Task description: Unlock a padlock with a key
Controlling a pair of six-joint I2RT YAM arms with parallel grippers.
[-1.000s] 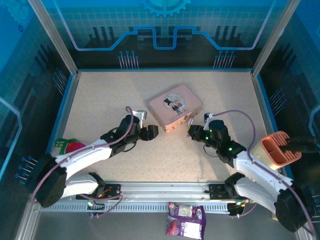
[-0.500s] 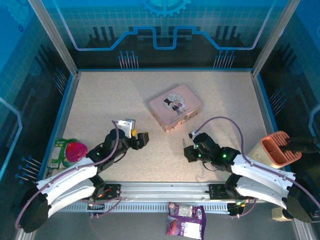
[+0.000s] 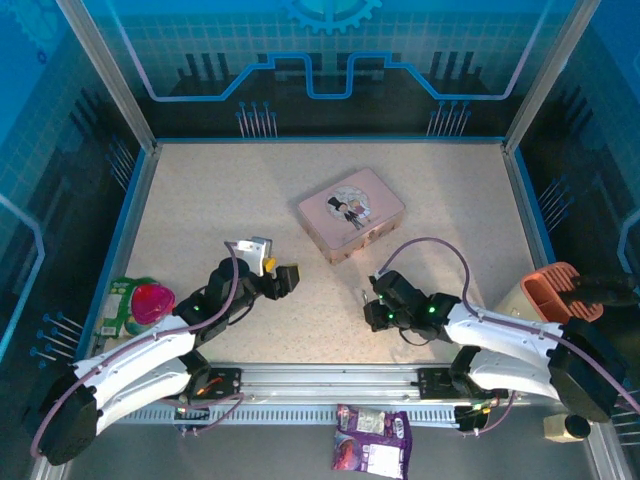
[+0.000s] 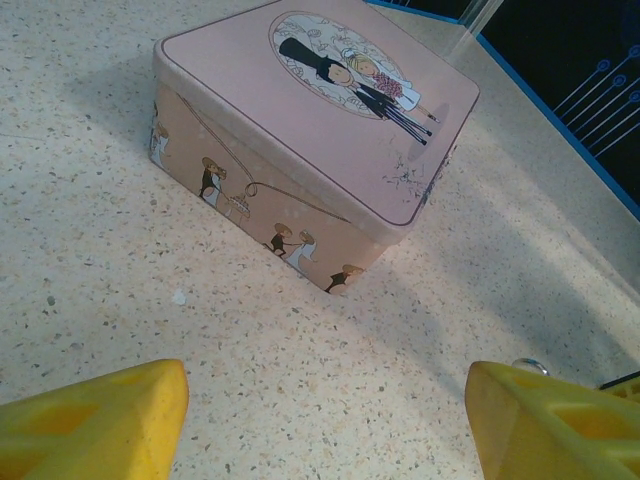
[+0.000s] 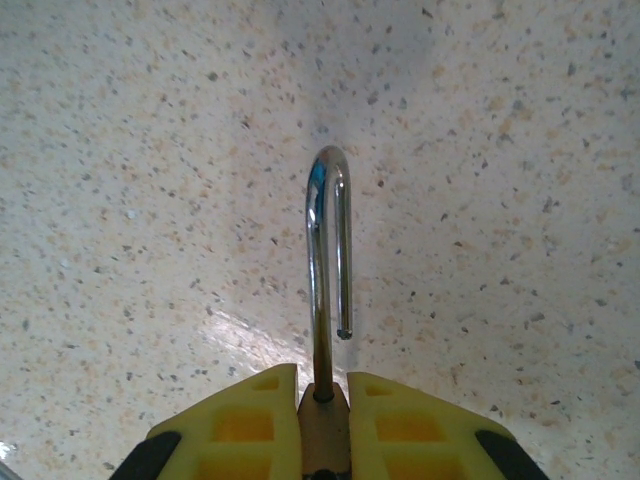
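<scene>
My right gripper (image 5: pixel 322 378) is shut on the padlock (image 5: pixel 323 435), pinching its brass body between the yellow fingers. The thin silver shackle (image 5: pixel 318 260) points away from the wrist over the speckled table, and its free end hangs out of the body. In the top view this right gripper (image 3: pixel 368 305) sits low, in front of the pink box (image 3: pixel 350 213). My left gripper (image 4: pixel 325 400) is open with bare table between its fingers, and the pink box (image 4: pixel 330 130) lies ahead of it. In the top view the left gripper (image 3: pixel 283 279) is left of the right one. The key is hidden.
An orange holder (image 3: pixel 552 300) stands at the right edge. A pink and green item (image 3: pixel 140 302) lies at the left edge. A purple packet (image 3: pixel 372 437) sits in front of the base rail. A tiny silvery loop (image 4: pixel 527 365) peeks above the left gripper's right finger.
Both arms have drawn back from the pink box toward the near edge. The right gripper carried the padlock with it and then shifted slightly left; the left arm has held still for the last half second.
</scene>
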